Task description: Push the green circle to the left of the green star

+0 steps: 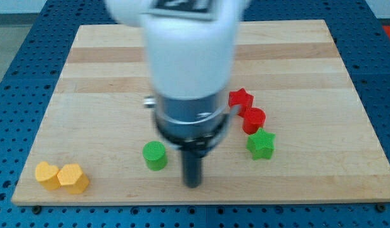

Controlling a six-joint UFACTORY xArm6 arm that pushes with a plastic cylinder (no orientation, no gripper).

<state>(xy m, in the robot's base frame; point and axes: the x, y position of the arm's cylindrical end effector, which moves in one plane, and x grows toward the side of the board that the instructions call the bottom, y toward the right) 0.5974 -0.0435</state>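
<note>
The green circle (155, 155) lies on the wooden board (309, 50) near the view's bottom, left of centre. The green star (261, 144) lies to its right, well apart from it. My tip (193, 184) is between the two, close to the right of the green circle and slightly below it, not touching it. The arm's white body hides the board's middle above the tip.
A red star (241, 99) and a red circle (253, 120) sit just above the green star, the red circle close to it. A yellow heart (46, 174) and a yellow hexagon (73, 178) lie together at the bottom left corner.
</note>
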